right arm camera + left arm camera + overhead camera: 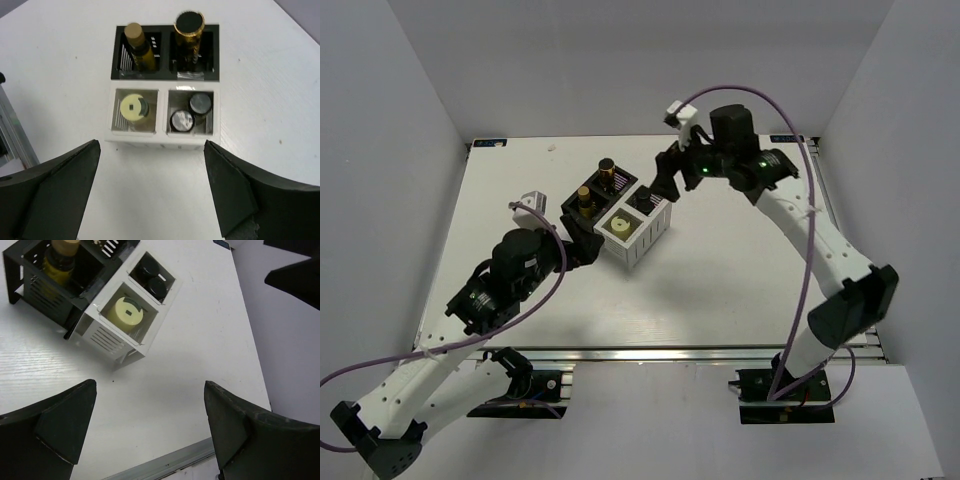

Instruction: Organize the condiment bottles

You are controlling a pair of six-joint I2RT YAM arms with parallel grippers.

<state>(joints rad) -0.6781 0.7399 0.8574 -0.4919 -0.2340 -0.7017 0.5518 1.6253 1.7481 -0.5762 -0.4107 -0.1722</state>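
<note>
A black two-cell box (566, 209) holds a yellow bottle (585, 197) and an amber bottle with a black cap (607, 168), one per cell. Joined to it, a white two-cell box (647, 240) holds the cream-white jar (618, 228) in one cell and two dark-capped bottles (642, 203) in the other. The right wrist view shows the yellow bottle (135, 47), amber bottle (189, 30), jar (134, 107) and two caps (192, 112). My left gripper (583, 246) (150, 390) is open and empty beside the boxes. My right gripper (669, 181) (152, 150) is open and empty above them.
The metal rail (650, 352) marks the table's near edge and shows in the left wrist view (165, 462). White walls enclose the left, back and right sides.
</note>
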